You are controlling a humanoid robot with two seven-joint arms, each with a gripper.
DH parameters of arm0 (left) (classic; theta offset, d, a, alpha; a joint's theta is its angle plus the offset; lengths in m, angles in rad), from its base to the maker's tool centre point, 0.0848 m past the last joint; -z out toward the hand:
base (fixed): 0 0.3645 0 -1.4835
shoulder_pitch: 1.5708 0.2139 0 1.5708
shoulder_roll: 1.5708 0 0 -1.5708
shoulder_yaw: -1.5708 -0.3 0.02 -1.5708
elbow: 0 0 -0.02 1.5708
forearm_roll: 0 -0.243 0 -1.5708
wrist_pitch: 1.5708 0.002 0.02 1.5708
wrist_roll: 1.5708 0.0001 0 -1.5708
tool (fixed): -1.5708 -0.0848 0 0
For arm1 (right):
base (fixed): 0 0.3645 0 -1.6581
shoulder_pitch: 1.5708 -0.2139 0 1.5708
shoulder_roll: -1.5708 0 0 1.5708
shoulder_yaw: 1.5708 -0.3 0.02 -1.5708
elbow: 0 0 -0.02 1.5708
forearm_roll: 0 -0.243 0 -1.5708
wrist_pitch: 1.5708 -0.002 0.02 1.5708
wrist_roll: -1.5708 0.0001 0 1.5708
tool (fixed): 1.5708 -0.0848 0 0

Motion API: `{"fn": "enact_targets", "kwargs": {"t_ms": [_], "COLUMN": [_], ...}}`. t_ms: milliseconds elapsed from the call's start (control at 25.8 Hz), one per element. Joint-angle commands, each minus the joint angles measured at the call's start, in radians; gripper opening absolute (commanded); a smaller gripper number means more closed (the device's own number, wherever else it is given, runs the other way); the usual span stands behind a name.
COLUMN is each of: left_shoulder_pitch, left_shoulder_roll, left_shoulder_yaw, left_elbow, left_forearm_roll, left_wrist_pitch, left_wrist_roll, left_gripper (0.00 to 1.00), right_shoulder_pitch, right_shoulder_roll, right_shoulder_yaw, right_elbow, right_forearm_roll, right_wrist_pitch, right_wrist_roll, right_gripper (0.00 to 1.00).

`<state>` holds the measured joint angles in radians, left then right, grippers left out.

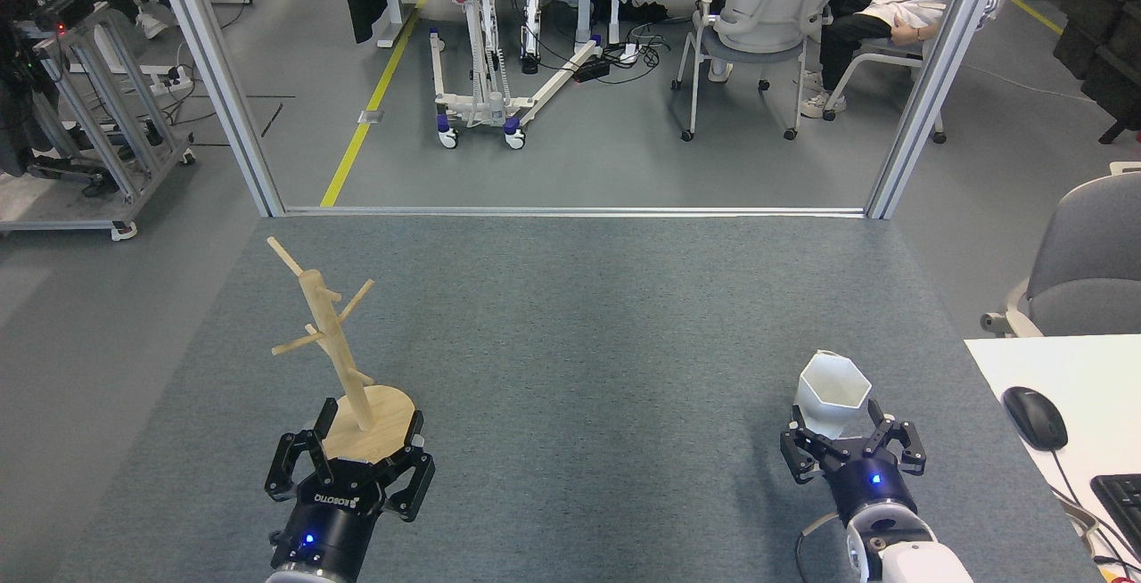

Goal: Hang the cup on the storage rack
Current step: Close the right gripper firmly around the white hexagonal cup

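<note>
Grey carpeted table [570, 342]; wooden storage rack [343, 369] standing near left, white cup [831, 403] resting near right, well apart.

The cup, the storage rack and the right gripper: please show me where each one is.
cup [832, 398]: head view, on its white faceted side wall.
storage rack [332, 333]: head view, on the upright wooden post.
right gripper [851, 446]: head view, midway between its black fingertips.
</note>
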<state>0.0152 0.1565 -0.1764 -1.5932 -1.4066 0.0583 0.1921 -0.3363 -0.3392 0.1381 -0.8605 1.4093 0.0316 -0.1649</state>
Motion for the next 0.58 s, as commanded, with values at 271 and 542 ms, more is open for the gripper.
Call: {"fn": "enact_targets", "kwargs": {"t_ms": [271,542], "left_shoulder_pitch": [-0.001,-0.003], "left_shoulder_roll": [0.005,0.008], "left_shoulder_yaw": [0.000,0.000], "left_elbow": [0.002,0.002], "left_forearm_roll": [0.000,0.000], "left_wrist_pitch": [0.000,0.000], "left_wrist_roll": [0.000,0.000], "left_gripper": [1.00,0.99], "right_shoulder_pitch": [-0.072,-0.075], "right_shoulder_roll": [0.000,0.000], "right_shoulder_yaw": [0.003,0.003], "right_elbow": [0.060,0.064], "right_forearm_roll": [-0.003,-0.003], "right_wrist_pitch": [-0.055,-0.056], "right_wrist_roll": [0.005,0.007], "right_gripper": [0.99,0.99]}}
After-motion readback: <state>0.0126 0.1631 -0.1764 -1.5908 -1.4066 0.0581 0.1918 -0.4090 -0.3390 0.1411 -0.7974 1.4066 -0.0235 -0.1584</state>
